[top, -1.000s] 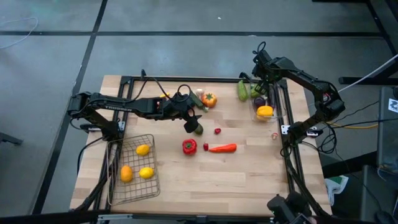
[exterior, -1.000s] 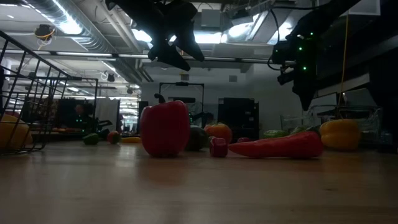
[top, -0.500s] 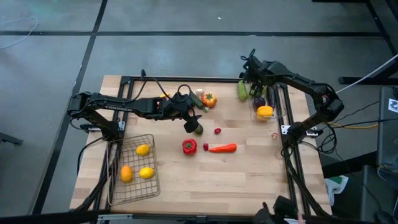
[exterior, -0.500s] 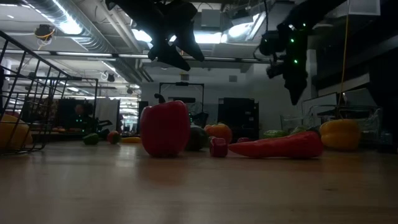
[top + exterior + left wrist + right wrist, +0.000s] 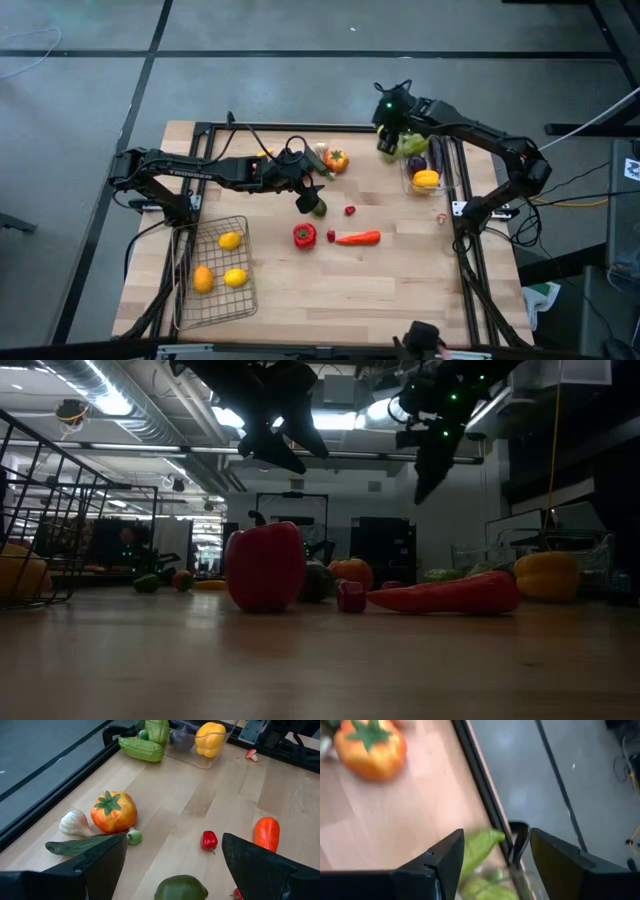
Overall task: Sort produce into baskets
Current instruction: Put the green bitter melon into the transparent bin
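My left gripper (image 5: pixel 309 196) hangs open over the table's middle, above a round green fruit (image 5: pixel 181 888) that lies on the wood between its fingers, untouched. My right gripper (image 5: pixel 388 130) is open and empty, high above a light green cucumber (image 5: pixel 478 847) that lies on the table beside the clear plastic bin (image 5: pixel 441 170). The bin holds a yellow pepper (image 5: pixel 426 180), a purple eggplant (image 5: pixel 417 163) and a green piece. The wire basket (image 5: pixel 243 225) at the near left holds two lemons (image 5: pixel 230 240) and an orange piece (image 5: pixel 203 279).
Loose on the table are a red pepper (image 5: pixel 304 235), a red-orange carrot (image 5: pixel 358 238), tiny red pieces (image 5: pixel 350 210), an orange tomato (image 5: pixel 337 160), a white garlic (image 5: pixel 74 823) and a dark green cucumber (image 5: pixel 80 845). A black frame rail (image 5: pixel 300 127) runs along the far edge.
My right gripper has gone from above the clear bin toward the table's left edge and upward, and now stands over the light green cucumber beside the bin. The produce has stayed where it was.
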Tool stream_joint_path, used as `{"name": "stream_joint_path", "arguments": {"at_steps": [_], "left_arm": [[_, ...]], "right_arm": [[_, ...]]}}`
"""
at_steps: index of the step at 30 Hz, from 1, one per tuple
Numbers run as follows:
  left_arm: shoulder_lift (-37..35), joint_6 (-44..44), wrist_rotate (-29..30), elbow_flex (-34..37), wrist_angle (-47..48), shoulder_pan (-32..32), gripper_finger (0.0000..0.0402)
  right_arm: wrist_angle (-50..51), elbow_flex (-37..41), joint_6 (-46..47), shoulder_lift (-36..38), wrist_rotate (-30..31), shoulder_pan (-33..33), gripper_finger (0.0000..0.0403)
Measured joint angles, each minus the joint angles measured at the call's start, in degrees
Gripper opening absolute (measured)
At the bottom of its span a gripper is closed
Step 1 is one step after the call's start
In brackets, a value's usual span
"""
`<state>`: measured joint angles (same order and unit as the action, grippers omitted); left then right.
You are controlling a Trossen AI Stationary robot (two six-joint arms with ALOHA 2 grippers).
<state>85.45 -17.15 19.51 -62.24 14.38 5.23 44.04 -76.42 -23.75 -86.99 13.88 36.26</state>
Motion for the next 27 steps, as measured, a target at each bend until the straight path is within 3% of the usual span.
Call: {"name": "stream_joint_path", "arguments": {"at_steps": [12, 27], "left_arm": [[0.0, -0.3, 0.0, 0.0, 0.0, 0.0, 0.0323], [0.0, -0.5, 0.0, 0.0, 0.0, 0.0, 0.0323]], "right_arm": [[-8.1, 0.0, 14.5, -3.6, -0.6, 0.8, 0.0225], [2.1, -1.7, 21.0, -14.6, 0.5, 5.2, 0.0225]]}}
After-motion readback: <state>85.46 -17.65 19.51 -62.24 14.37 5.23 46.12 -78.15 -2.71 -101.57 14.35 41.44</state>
